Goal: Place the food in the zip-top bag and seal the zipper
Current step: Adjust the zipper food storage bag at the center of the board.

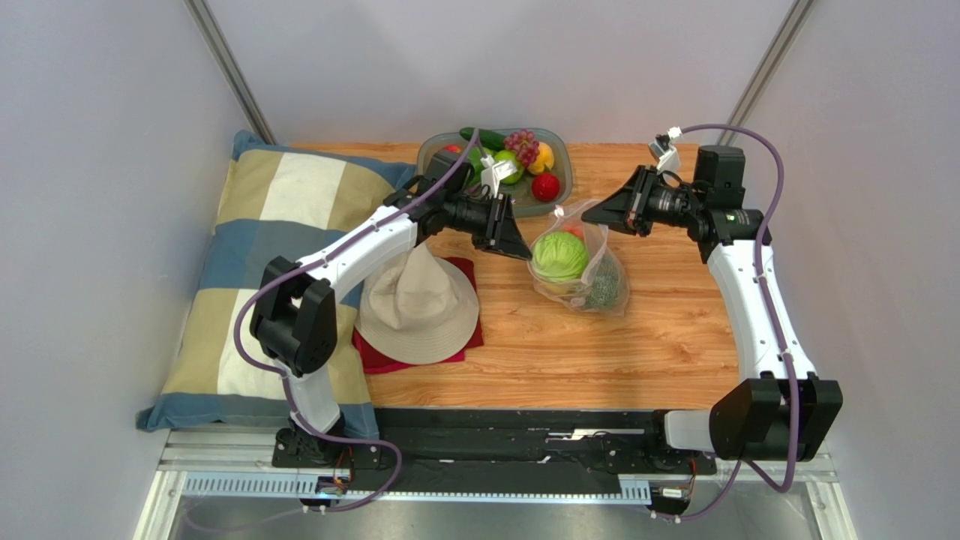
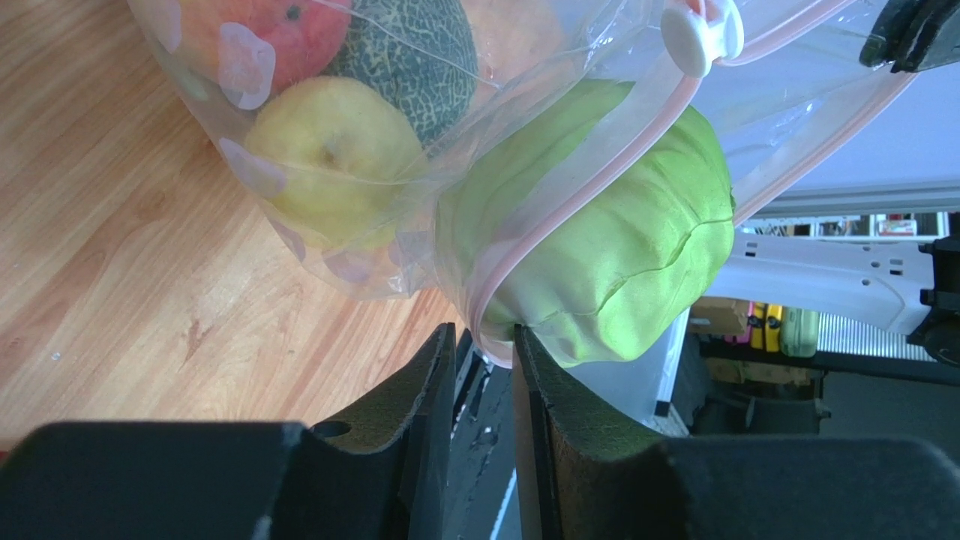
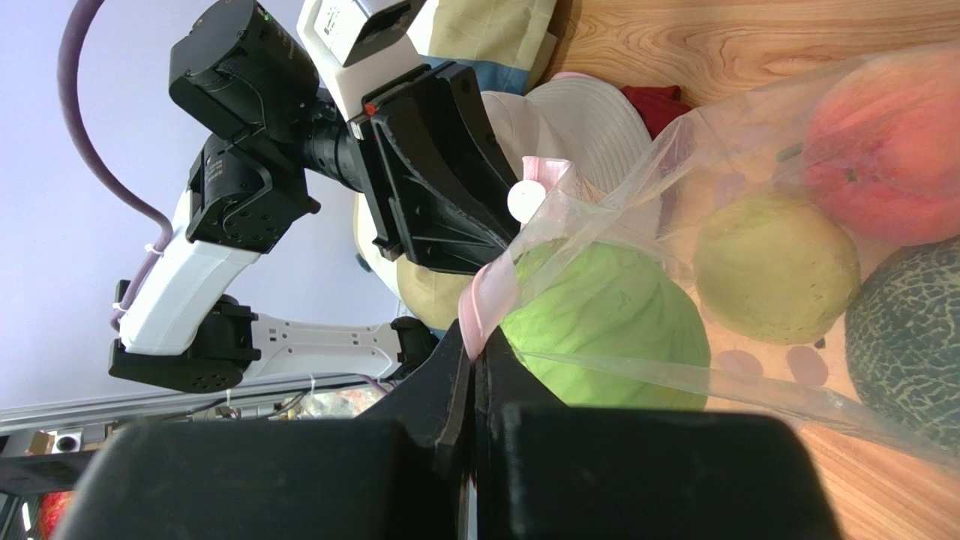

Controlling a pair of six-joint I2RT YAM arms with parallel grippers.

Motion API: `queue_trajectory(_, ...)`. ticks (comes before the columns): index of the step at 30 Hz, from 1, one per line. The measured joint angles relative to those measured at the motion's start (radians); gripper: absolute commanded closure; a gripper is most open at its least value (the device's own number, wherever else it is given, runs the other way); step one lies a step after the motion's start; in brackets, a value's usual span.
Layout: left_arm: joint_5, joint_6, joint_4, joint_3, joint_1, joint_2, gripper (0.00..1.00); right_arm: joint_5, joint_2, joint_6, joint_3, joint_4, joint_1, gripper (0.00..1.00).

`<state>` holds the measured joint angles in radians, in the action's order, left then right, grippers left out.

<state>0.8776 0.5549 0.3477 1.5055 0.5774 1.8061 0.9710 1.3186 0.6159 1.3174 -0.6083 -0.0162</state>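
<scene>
Carefully, with left gripper (image 2: 485,338) and right gripper (image 3: 476,343) both clamping the zipper (image 3: 487,295), we should tauten it over the bulging cabbage (image 2: 631,248).

Readable text: none | white sticker (image 3: 341,19) on left arm's wrist housing: print was too blurred to read

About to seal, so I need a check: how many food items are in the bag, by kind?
cabbage: 1
green melon: 1
yellow pear: 1
peach: 1
Total: 4 showing in the zip-top bag; an orange patch beside the melon is unclear.
</scene>
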Motion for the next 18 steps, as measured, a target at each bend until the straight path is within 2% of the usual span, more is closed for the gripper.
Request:
queue_trajectory(1,0.000,0.001,0.000,0.000,0.002,0.001,0.78,0.001,0.000,0.000,0.000,0.000,0.000,1.00)
queue_trajectory(3,0.001,0.000,-0.001,-0.006,0.003,0.001,0.83,0.002,0.000,0.000,0.000,0.000,0.000,1.00)
queue_trajectory(5,0.003,0.005,-0.004,-0.015,0.004,0.001,0.98,0.004,0.000,0.000,0.000,0.000,0.000,1.00)
queue_trajectory(6,0.004,0.009,-0.005,-0.019,0.003,0.002,1.00,0.005,0.000,0.000,0.000,0.000,0.000,1.00)
queue_trajectory(13,0.013,0.003,-0.007,-0.021,0.004,0.006,1.00,0.008,0.000,-0.003,0.000,0.000,-0.001,1.00)
queue_trajectory(18,-0.021,-0.133,0.126,0.054,0.030,-0.028,1.00,-0.021,-0.015,-0.110,0.000,-0.077,-0.004,1.00)
